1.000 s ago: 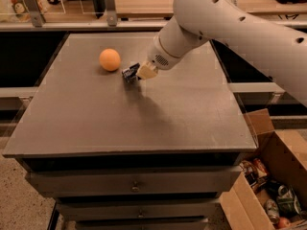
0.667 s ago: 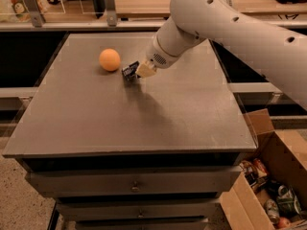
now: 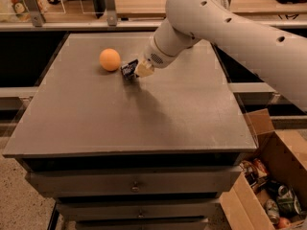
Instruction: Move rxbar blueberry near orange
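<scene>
The orange (image 3: 110, 59) sits on the grey table top (image 3: 144, 123) toward the back left. Just right of it, the dark navy rxbar blueberry (image 3: 127, 70) is being let go at the tip of my gripper (image 3: 133, 71), low over the table and a short gap from the orange. My white arm reaches in from the upper right. Part of the bar is hidden by the gripper.
The table is a drawer cabinet with a front edge near me. An open cardboard box (image 3: 268, 186) with cans and packets stands on the floor at the lower right. A railing and shelves run behind the table.
My gripper with the bar has shifted slightly left, closer to the orange. The orange has not moved.
</scene>
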You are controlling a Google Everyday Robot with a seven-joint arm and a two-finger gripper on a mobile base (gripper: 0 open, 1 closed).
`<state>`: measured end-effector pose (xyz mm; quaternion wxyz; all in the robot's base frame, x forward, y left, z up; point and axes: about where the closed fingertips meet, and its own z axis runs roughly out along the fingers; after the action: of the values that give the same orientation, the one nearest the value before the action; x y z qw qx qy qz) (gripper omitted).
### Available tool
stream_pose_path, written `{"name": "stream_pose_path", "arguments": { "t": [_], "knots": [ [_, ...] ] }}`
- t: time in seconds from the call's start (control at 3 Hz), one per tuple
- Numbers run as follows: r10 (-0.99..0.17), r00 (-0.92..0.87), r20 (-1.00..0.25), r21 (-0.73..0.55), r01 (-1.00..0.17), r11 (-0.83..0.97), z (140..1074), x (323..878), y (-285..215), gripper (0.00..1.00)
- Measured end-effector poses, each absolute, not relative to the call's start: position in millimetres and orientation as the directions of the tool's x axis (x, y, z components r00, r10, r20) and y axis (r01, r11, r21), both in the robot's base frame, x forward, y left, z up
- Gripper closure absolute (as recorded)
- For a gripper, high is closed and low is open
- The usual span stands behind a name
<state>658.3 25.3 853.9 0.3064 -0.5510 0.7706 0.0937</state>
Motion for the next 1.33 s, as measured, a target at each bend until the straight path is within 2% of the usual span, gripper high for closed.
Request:
{"name": "stream_pose_path", "arguments": {
  "t": [0.67,1.0,1.33],
  "knots": [
    [-0.795,-0.222,-0.565,-0.181,-0.906,0.382,850.1,658.7,27.3,0.13],
    [-0.804,-0.225,-0.550,-0.174,-0.911,0.374,854.0,658.4,22.3,0.00],
    [-0.829,-0.223,-0.513,-0.187,-0.914,0.361,864.2,659.1,12.0,0.00]
  ]
}}
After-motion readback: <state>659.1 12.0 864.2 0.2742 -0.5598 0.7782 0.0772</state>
